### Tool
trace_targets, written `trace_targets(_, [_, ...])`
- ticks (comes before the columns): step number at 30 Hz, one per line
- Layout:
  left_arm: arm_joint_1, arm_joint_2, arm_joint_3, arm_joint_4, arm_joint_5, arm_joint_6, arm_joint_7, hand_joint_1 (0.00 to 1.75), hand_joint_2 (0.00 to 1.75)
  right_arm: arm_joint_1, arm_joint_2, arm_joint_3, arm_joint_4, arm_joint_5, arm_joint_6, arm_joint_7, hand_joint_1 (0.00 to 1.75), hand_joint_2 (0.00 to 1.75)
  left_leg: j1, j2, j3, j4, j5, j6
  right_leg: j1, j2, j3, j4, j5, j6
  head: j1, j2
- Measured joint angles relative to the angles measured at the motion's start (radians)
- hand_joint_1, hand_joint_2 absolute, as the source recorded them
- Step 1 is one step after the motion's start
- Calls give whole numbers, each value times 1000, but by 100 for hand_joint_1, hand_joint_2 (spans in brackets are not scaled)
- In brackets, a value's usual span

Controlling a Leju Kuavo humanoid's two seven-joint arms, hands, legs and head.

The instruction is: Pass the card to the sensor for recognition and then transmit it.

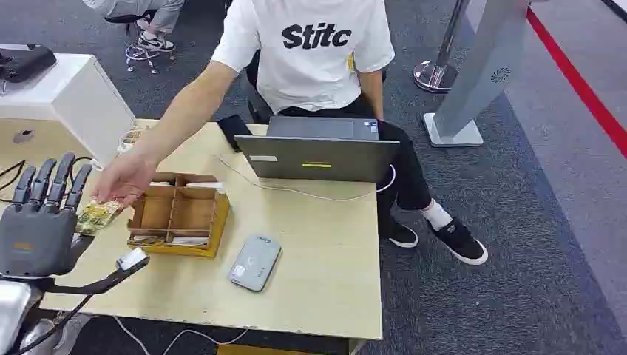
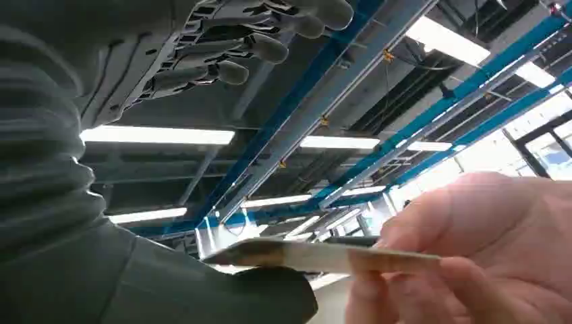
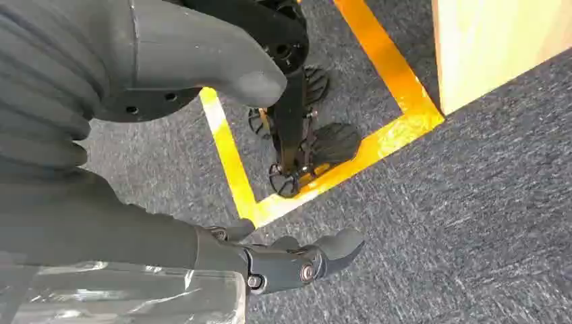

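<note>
Card (image 1: 97, 215) sits between left hand (image 1: 41, 222) and person's hand (image 1: 124, 180) at table's (image 1: 325, 251) left edge. Left hand fingers (image 1: 53, 180) upright and spread, thumb under card; person pinches its other end. Right hand (image 3: 270, 260) hangs over carpet, loosely curled, holding nothing. Sensor (image 1: 254, 262) lies beside wooden tray (image 1: 180, 214).

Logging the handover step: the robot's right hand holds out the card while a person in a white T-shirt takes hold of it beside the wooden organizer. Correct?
Not quite: it is the left hand that meets the person's hand at the card, beside the wooden organizer, as the head view shows. The right hand hangs over the carpet, holding nothing.
</note>
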Motion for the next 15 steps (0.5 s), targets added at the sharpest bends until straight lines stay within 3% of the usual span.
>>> trace_targets(3, [-13, -16, -4, 0, -5, 13, 2, 0, 175, 0, 0, 6, 0, 8, -5, 1, 0, 175, 0, 0, 0, 0, 0, 0, 0, 0, 0, 0, 0, 0, 0, 0])
trace_targets(4, [-17, -21, -4, 0, -7, 15, 2, 24, 175, 0, 0, 7, 0, 9, -6, 2, 0, 175, 0, 0, 0, 0, 0, 0, 0, 0, 0, 0, 0, 0, 0, 0])
trace_targets(5, [-20, -24, -5, 0, -10, 17, 2, 173, 175, 0, 0, 7, 0, 10, -7, 3, 0, 175, 0, 0, 0, 0, 0, 0, 0, 0, 0, 0, 0, 0, 0, 0])
trace_targets(15, [-26, -56, -5, 0, -12, 31, 2, 175, 175, 0, 0, 9, 0, 25, -18, 6, 0, 175, 0, 0, 0, 0, 0, 0, 0, 0, 0, 0, 0, 0, 0, 0])
